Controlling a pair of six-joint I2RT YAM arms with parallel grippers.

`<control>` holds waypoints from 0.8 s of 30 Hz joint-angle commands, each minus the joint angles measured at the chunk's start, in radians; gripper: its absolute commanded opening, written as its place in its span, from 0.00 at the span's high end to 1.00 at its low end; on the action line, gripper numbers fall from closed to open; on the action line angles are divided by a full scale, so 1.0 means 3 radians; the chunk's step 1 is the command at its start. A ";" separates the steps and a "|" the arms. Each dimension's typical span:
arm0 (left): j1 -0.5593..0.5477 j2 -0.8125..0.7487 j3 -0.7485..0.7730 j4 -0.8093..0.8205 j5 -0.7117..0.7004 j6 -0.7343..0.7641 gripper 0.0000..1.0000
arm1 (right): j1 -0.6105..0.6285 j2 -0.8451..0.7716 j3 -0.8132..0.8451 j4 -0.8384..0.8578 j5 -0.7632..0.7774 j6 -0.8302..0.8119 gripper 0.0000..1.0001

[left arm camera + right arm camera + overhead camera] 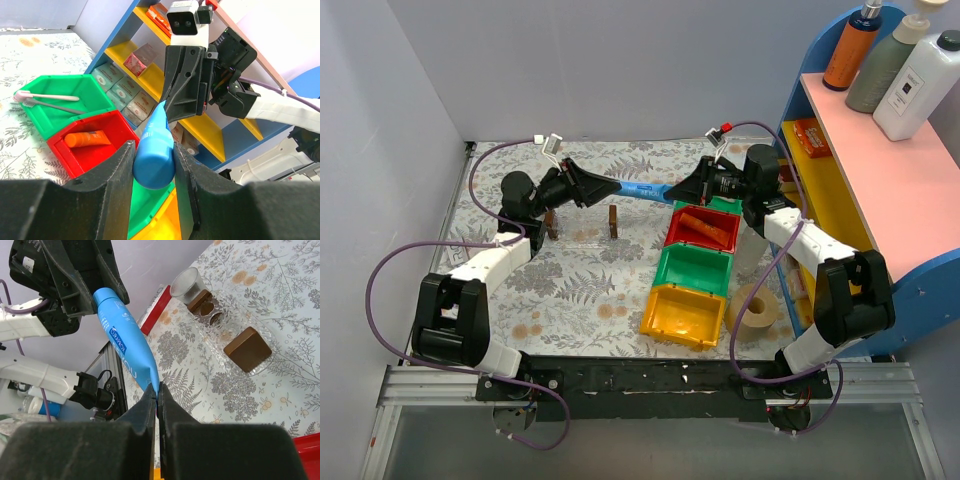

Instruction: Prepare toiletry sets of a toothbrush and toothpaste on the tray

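Observation:
The blue toothpaste [645,189] hangs level in the air above the table's far middle, held at both ends. My left gripper [610,187] is shut on its round cap end [154,155]. My right gripper [156,390] is pinched shut on the flat crimped end of the toothpaste [125,342]. The clear tray [582,232] with brown end pieces lies on the table under the left gripper, and it shows with nothing in it in the right wrist view [220,332]. A pink-headed toothbrush [47,97] lies in the far green bin [95,92].
A red bin [703,228] with an orange tube [87,137], a second green bin [693,270] and a yellow bin [685,315] line up right of centre. A tape roll [755,305] lies near the blue shelf [840,180]. A clear cup [186,284] stands beside the tray.

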 commanded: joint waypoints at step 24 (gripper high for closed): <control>-0.0029 -0.0500 0.0506 -0.1630 -0.0539 0.1825 0.02 | -0.0006 0.0100 0.1603 -0.3063 0.0433 -0.2187 0.99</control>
